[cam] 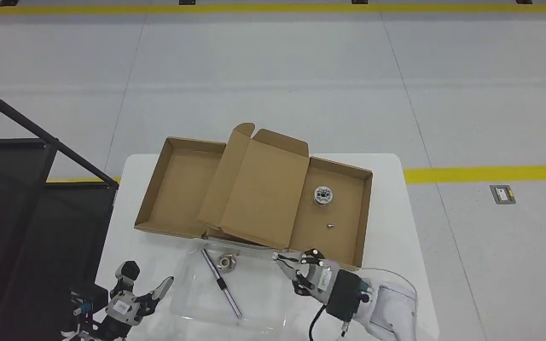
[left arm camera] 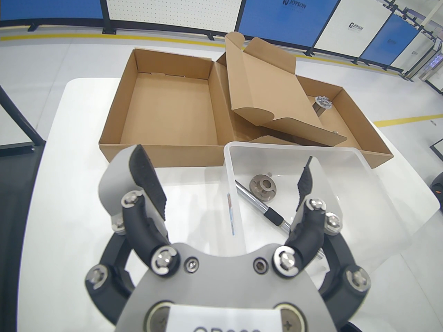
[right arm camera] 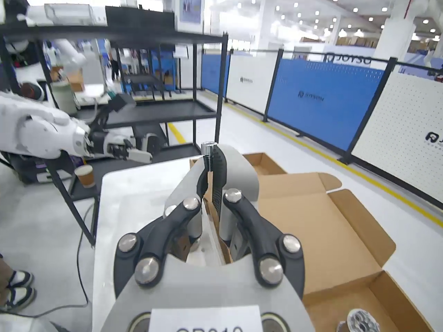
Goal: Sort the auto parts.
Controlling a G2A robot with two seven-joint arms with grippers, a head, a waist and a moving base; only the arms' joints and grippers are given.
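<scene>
Close beside carton [cam: 183, 183] edge, bolt [right arm camera: 208, 150].

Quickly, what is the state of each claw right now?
Left claw: open, holding nothing.
Right claw: closed on a small bolt.

Silver bolt [right arm camera: 208, 147] upright in the right gripper [right arm camera: 210, 165] — flange [left arm camera: 262, 185] and rod [left arm camera: 263, 205] lie in the clear bin [left arm camera: 294, 147], toothed disc [cam: 322, 195] in the cardboard box [cam: 183, 192]
</scene>
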